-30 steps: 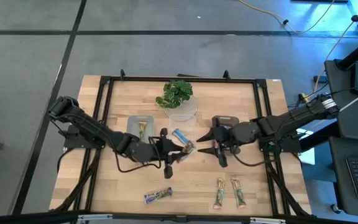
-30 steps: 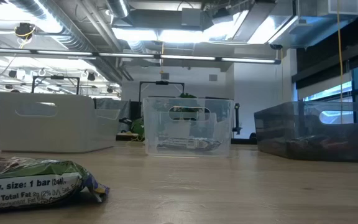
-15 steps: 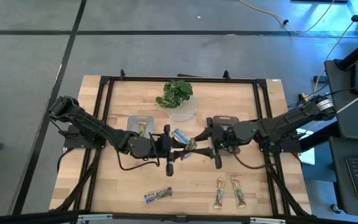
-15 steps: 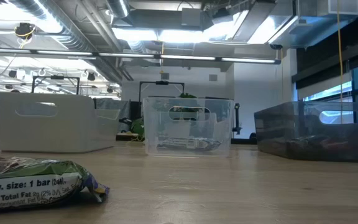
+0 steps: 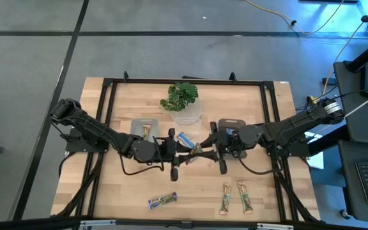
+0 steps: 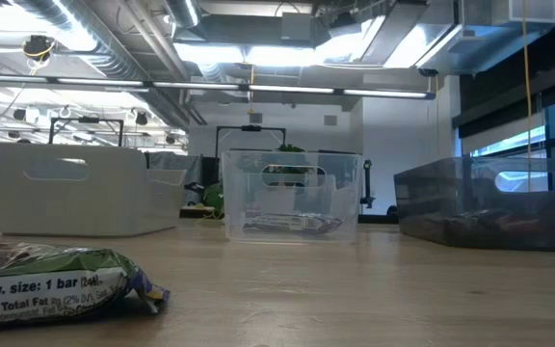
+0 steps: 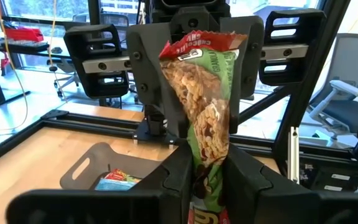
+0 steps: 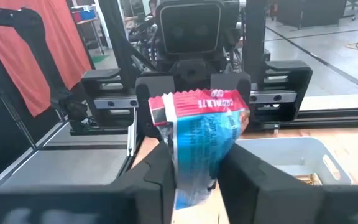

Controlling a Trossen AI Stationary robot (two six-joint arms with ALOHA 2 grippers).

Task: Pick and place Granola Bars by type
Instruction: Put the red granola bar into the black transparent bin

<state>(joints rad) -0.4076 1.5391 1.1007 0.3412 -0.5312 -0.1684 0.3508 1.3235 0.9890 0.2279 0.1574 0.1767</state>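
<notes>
Both tools meet beside the clear bin [image 5: 187, 117]: left tool [image 5: 190, 153] and right tool [image 5: 207, 149] each pinch one end of the same red-green granola bar [image 5: 198, 151].

Red-green bar [image 5: 198, 150] midair btwn pincers; others on table.

right claw [image 5: 204, 151] moved in across the table, now meeting left claw [image 5: 190, 153] on red-green bar [image 5: 197, 151]

Bright overhead strip lights — glare on ceiling, blurred near wrapper [image 6: 61, 280]
</notes>
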